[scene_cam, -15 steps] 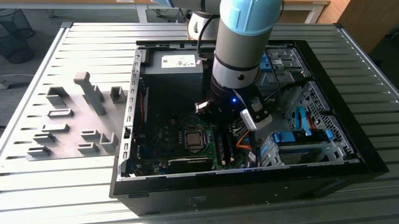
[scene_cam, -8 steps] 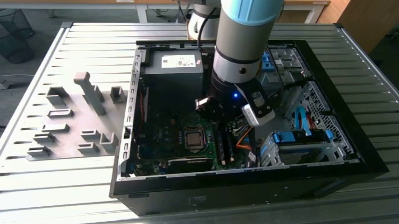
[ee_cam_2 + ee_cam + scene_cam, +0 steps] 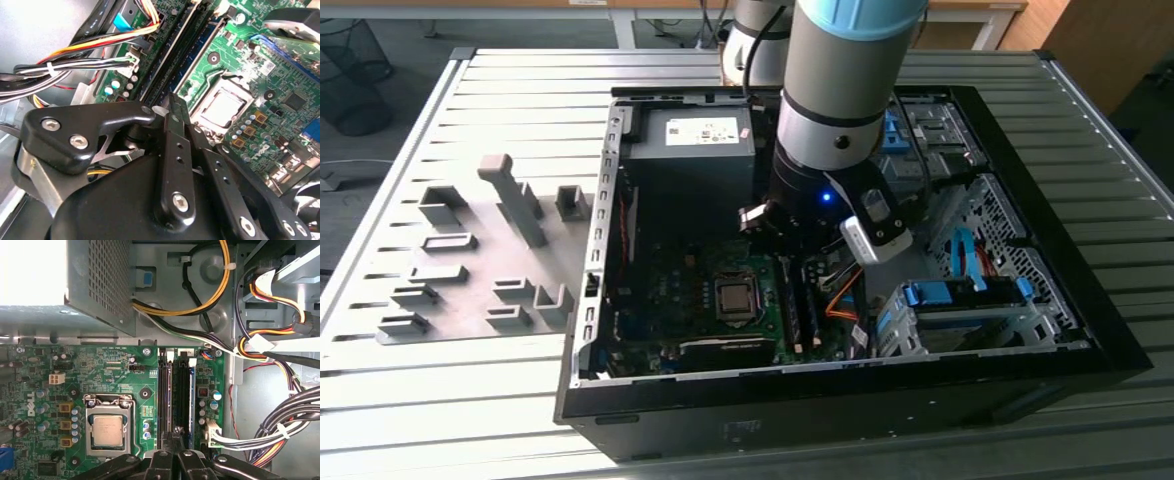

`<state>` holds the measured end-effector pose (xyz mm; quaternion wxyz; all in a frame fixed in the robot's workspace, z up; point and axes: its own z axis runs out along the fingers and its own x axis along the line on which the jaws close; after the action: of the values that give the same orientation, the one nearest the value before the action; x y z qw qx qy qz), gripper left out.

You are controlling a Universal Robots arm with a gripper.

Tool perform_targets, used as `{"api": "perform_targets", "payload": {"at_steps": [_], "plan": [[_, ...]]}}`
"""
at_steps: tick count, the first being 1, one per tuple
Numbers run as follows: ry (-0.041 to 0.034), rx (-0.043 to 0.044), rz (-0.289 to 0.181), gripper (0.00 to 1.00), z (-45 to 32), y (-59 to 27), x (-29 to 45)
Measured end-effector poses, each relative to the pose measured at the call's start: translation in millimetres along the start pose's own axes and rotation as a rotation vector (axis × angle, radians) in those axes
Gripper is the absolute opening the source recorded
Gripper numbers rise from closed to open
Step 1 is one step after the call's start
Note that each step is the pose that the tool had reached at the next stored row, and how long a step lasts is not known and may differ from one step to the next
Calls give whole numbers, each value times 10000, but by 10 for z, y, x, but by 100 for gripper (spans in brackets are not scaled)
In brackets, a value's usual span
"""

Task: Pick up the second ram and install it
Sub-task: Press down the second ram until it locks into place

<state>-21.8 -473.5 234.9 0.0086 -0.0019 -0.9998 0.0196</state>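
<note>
The second ram [image 3: 191, 400] is a long thin stick with a blue edge, standing in the slot beside a darker stick [image 3: 166, 400] on the green motherboard. It also appears as a blue strip [image 3: 202, 47] next to the dark stick [image 3: 165, 55], and in the exterior view [image 3: 811, 305] just under the arm. My gripper [image 3: 177, 432] hangs inside the computer case over one end of these two slots. Its black fingers [image 3: 175, 102] are shut together with nothing seen between them. I cannot tell whether the tips touch the stick. The wrist hides most of the gripper [image 3: 774, 235] in the exterior view.
The processor socket [image 3: 107, 432] lies beside the slots. Cable bundles [image 3: 280, 430] run close on the other side. The power supply [image 3: 700, 150] and a drive cage with blue tabs [image 3: 961, 300] bound the case. Grey holder blocks [image 3: 480, 250] stand on the slatted table at the exterior view's left.
</note>
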Motion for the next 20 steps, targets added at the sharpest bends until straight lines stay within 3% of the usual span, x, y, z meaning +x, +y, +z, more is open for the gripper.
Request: {"api": "perform_targets", "payload": {"at_steps": [20], "plan": [[3, 7, 0, 11, 194, 7, -12]]}}
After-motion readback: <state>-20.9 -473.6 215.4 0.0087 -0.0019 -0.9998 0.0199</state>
